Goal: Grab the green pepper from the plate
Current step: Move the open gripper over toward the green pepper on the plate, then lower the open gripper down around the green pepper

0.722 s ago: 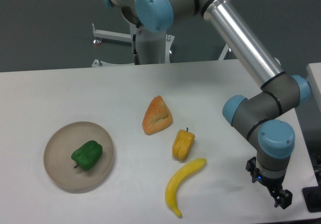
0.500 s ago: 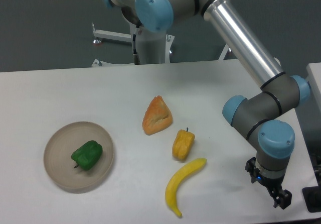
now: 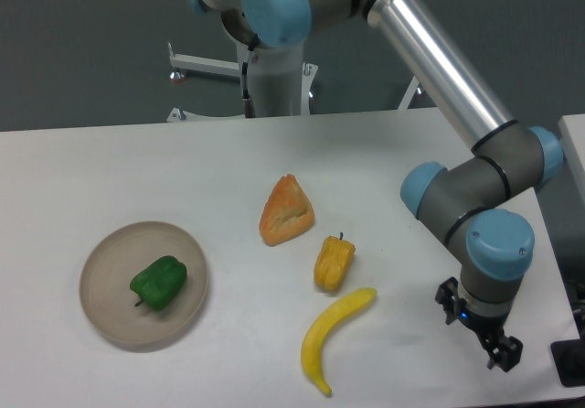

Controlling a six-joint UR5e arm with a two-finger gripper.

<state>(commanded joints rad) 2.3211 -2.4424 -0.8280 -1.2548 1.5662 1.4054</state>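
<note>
1. Green first: one green pepper [image 3: 159, 282] on show, sitting inside the plate [image 3: 108, 252], a touch toward the 4 o'clock side of the dish's middle.
2. One plate only, beige-grey and round, parked at the table's [image 3: 137, 170] 8 o'clock area from the picture's centre.
3. Count the rest: one yellow-orange pepper [image 3: 334, 263], one banana [image 3: 333, 336], one orange wedge-shaped piece [image 3: 286, 212]. Five things on the white table in all.
4. That green pepper lies on its side, long axis running from about 8 o'clock to 2 o'clock. Its little stem pokes out at the 8 o'clock end and the blocky body faces 2 o'clock.
5. Over to the arm: one gripper [image 3: 494, 353], hanging low at the table's 4 o'clock corner, well apart from the plate and pepper.
6. Its dark fingers are small and seen at an angle, but they stand apart. Nothing is visibly held.
7. Between gripper and plate lies the banana, its tip toward the 2 o'clock direction, with the yellow-orange pepper just beside that upper end and the orange wedge at 11 o'clock from that pepper.
</note>
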